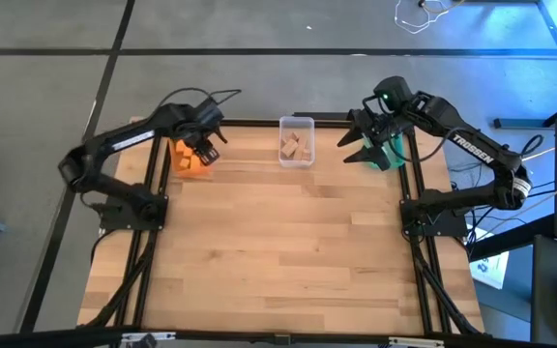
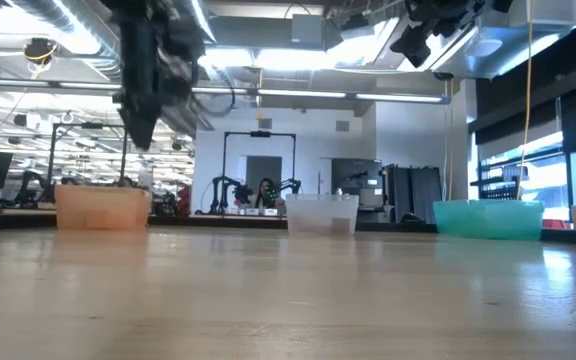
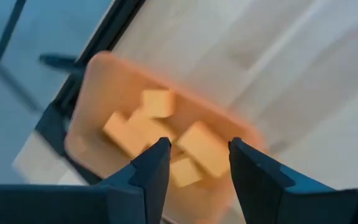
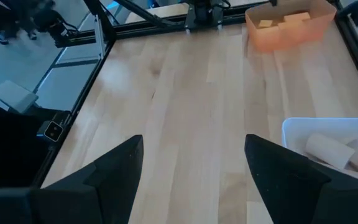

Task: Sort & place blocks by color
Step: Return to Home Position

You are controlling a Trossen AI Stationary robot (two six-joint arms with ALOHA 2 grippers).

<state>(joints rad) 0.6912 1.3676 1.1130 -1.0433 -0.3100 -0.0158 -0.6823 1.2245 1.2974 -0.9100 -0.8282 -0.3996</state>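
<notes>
Several orange blocks (image 3: 199,151) lie in the orange bin (image 1: 190,160) at the table's far left. My left gripper (image 3: 197,144) hangs open above that bin (image 3: 92,81), holding nothing. Light wood blocks (image 1: 295,147) sit in the clear bin (image 1: 296,124) at the far middle; some (image 4: 328,148) also show in the right wrist view. My right gripper (image 4: 194,140) is open and empty, raised beside the teal bin (image 1: 387,155) at the far right, whose contents the arm hides. In the low view, both arms are up off the table.
The three bins stand in a row along the far edge: orange (image 2: 103,208), clear (image 2: 321,213), teal (image 2: 488,218). The wooden table top (image 1: 288,242) in front of them shows no loose blocks. A black frame (image 1: 409,242) runs along the table's sides.
</notes>
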